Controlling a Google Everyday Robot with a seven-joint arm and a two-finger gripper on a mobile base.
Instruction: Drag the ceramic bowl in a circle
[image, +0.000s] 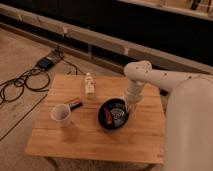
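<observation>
While the ceramic bowl (113, 115) is right of centre with the wooden table (90, 142) beneath, your circle has close neighbours on its left.
Swing wide to the left and you could knock over the white cup (61, 115), shove the small dark packet (75, 104) or topple the little bottle (89, 85). Press unevenly on the rim and the glossy bowl may tip, scatter its orange-red bits or slip away. Your gripper (130, 106) is at the bowl's right rim, apparently touching it. Whether it is open or clamped on that rim, you cannot tell from this view.
</observation>
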